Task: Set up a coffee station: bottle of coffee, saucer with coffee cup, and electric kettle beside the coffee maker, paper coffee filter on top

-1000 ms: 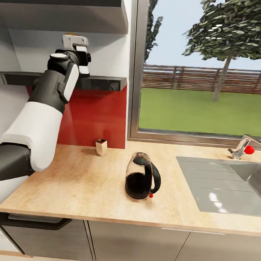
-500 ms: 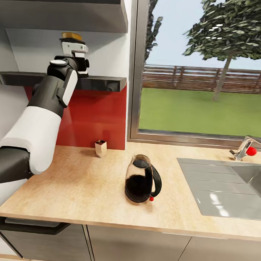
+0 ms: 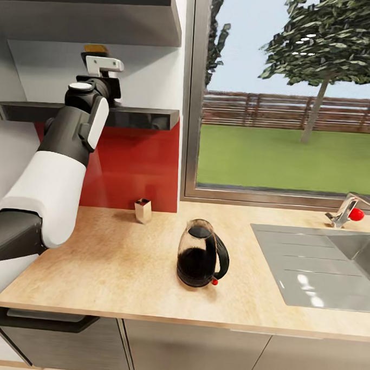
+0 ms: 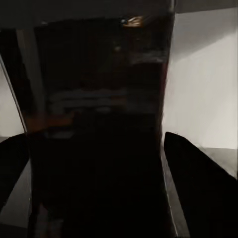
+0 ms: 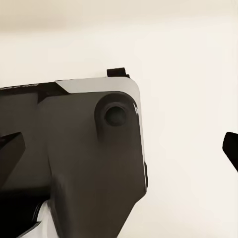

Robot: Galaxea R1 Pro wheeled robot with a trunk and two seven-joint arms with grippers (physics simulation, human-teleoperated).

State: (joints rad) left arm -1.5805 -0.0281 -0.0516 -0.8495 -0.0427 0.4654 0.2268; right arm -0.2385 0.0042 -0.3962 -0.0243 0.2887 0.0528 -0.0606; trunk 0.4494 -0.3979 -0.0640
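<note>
My left arm reaches up to the dark kitchen shelf (image 3: 142,117). There my left gripper (image 3: 103,65) is shut on the bottle of coffee, whose yellow-orange cap (image 3: 96,48) shows just above the fingers. In the left wrist view the black bottle (image 4: 99,99) stands between the two dark fingers (image 4: 198,188), which press its sides. The electric kettle (image 3: 201,259) stands upright on the kitchen countertop (image 3: 110,262), left of the sink. My right gripper (image 5: 119,148) is open, its fingertips far apart. The coffee maker, paper coffee filter, saucer and coffee cup are out of view.
A small beige box (image 3: 143,210) stands at the red backsplash. The steel sink (image 3: 316,268) and a tap with a red knob (image 3: 347,211) lie to the right. A window runs behind the counter. A cabinet hangs above the shelf.
The head view shifted slightly at first. Since then my left gripper and the bottle's cap have moved together a little left and up at the shelf. The kettle has stayed put.
</note>
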